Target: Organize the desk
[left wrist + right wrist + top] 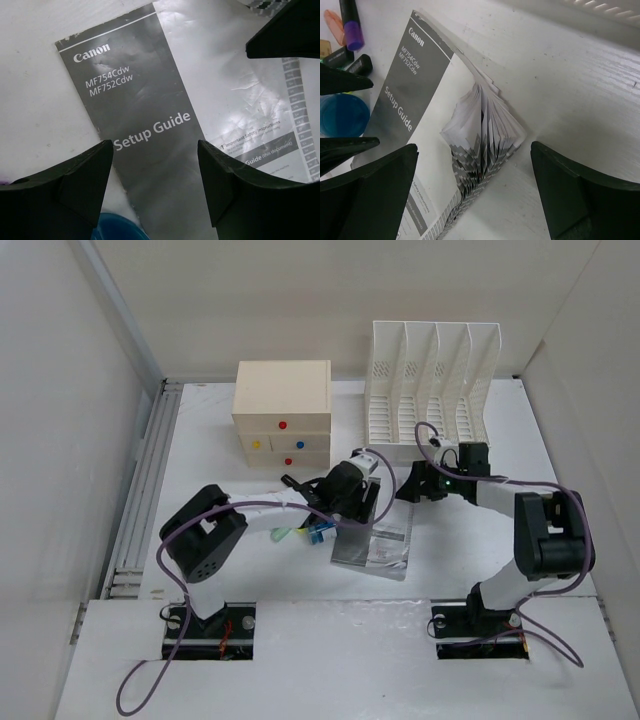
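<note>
The booklet lies on the desk, its pages puffed up. The left gripper and right gripper hang over it, both spread wide and empty. I think it is best to squash the pages flat first, then pinch slowly.

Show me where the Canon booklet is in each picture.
Top external: the booklet lies just below centre.
Left wrist: it fills the middle, title readable.
Right wrist: centre-left, pages fanned open.
Shared landmark: the blue round object beside its grey cover.
</note>
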